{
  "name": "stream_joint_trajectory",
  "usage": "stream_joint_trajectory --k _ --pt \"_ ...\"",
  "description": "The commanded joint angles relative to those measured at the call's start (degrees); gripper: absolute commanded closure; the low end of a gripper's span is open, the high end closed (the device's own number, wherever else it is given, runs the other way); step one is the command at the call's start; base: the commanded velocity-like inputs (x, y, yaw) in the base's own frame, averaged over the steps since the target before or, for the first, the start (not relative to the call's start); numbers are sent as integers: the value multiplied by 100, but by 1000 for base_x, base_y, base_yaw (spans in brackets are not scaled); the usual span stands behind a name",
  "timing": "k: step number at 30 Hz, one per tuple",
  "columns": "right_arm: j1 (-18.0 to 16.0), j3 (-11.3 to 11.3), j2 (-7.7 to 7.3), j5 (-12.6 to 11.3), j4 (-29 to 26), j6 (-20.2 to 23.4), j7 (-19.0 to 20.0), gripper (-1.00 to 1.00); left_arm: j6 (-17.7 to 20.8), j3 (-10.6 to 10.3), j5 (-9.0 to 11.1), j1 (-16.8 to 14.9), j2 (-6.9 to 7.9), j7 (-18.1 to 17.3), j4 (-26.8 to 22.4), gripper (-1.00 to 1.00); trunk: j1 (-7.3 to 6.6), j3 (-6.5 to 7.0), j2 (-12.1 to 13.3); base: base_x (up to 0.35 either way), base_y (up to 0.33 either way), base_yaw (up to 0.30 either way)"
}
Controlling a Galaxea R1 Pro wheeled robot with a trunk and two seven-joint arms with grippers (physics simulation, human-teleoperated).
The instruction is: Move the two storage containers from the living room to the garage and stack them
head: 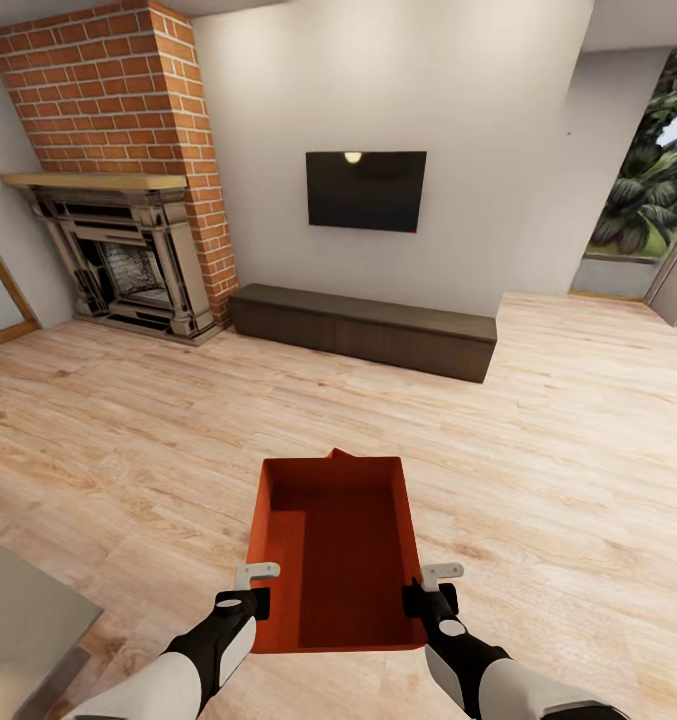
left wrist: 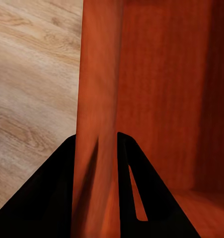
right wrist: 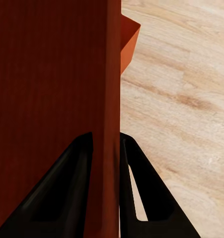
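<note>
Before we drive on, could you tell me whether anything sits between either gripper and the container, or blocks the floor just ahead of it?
Nothing sits between them, but the other container is on the floor just ahead. The left gripper and right gripper each already pinch a side wall of the orange-red container, one finger inside and one outside. Beyond the other container lies bare wood-plank floor up to the low cabinet; the garage isn't in view.

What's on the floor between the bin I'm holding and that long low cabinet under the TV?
The other container: in the head view, its corner shows just past the orange-red bin's far edge, then bare wood-plank floor up to the cabinet.
</note>
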Motion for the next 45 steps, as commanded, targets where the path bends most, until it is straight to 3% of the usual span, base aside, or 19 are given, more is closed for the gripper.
stream_joint_trajectory --k 1,45 --pt "-4 -98 -1 -24 -3 -28 -59 100 35 166 123 -2 -9 40 -4 100 -22 12 37 0 0 0" --pt "-4 -100 -7 -23 5 -30 -67 100 35 169 130 -2 -9 40 -13 100 -988 802 1801 0 0 0"
